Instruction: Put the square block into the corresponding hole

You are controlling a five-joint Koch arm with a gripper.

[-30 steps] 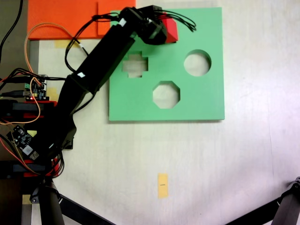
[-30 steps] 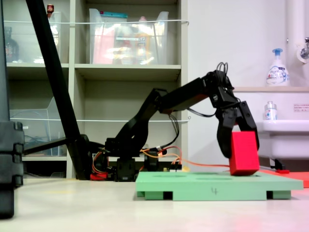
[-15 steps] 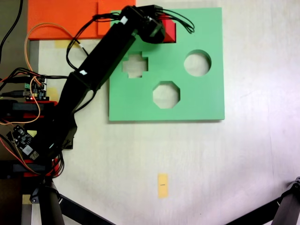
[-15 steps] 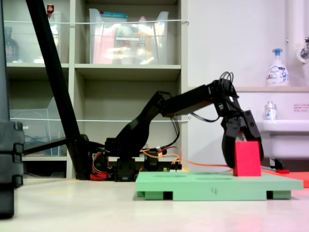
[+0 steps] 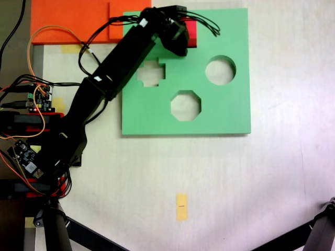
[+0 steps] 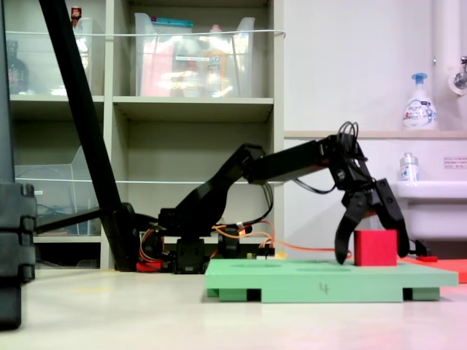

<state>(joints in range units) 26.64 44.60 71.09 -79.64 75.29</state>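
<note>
The arm reaches out over the green foam board (image 5: pixel 220 112), and from above its black wrist and a fan of black wires cover most of the action. In the first exterior view only a thin slice of the square block (image 5: pixel 191 33) peeks out at the right of the gripper (image 5: pixel 180 36), up near the board's far edge. The corresponding hole itself cannot be seen from above: block and claw sit right over where it would be, so its edges are lost. Switch to the second exterior view and the picture clears up: the red cube (image 6: pixel 375 248) sits low on the board (image 6: pixel 321 281), only its upper part standing above the green surface, looking sunk into the board, though the hole's rim is not visible from this low angle. The gripper (image 6: pixel 371 248) straddles it with its two black fingers spread, one finger (image 6: pixel 344 235) clearly off the cube's left face in the second exterior view, the other (image 6: pixel 394 222) partly behind the cube's right side, where contact is hard to judge. So the claw reads as spread apart, not squeezing. From above, the cross-shaped cutout (image 5: pixel 152 73) is partly masked by the forearm, while the round cutout (image 5: pixel 220 70) and the octagonal cutout (image 5: pixel 185 105) lie fully in view. A small yellow tag (image 5: pixel 181 207) lies alone on the pale tabletop, well apart on the near side.
</note>
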